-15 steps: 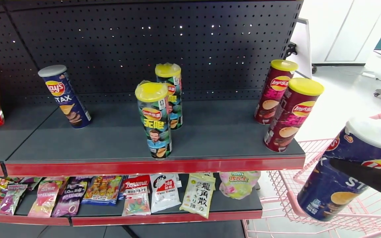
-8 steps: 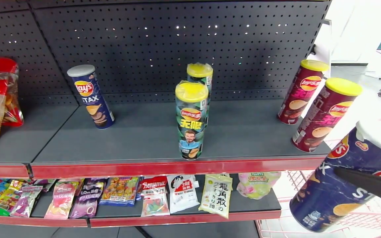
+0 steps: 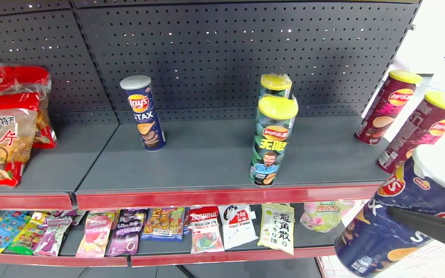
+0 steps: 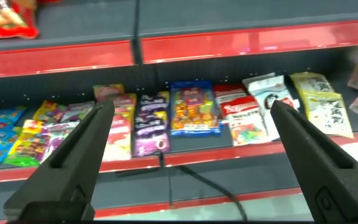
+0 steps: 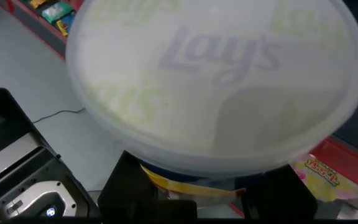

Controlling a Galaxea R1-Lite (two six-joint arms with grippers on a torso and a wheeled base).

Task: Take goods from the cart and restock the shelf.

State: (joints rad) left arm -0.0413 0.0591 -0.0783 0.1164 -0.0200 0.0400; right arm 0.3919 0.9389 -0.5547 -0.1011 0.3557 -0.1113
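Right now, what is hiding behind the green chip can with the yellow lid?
Behind the green can stands a second can. Just its yellow lid and a bit of its top show; the front can covers the rest, so I cannot tell if they touch.

Left gripper [image 4: 192, 107]: fingers [image 4: 73, 165] spread wide, both pointing straight ahead. Right gripper [image 3: 408, 220]: low on the robot's right, clamped on a tilted blue chip can [image 3: 377, 231], one black finger lying across its side below the white lid.

Spread-fingered left end effector [image 4: 192, 104] before shelved snack packets [image 4: 151, 121]
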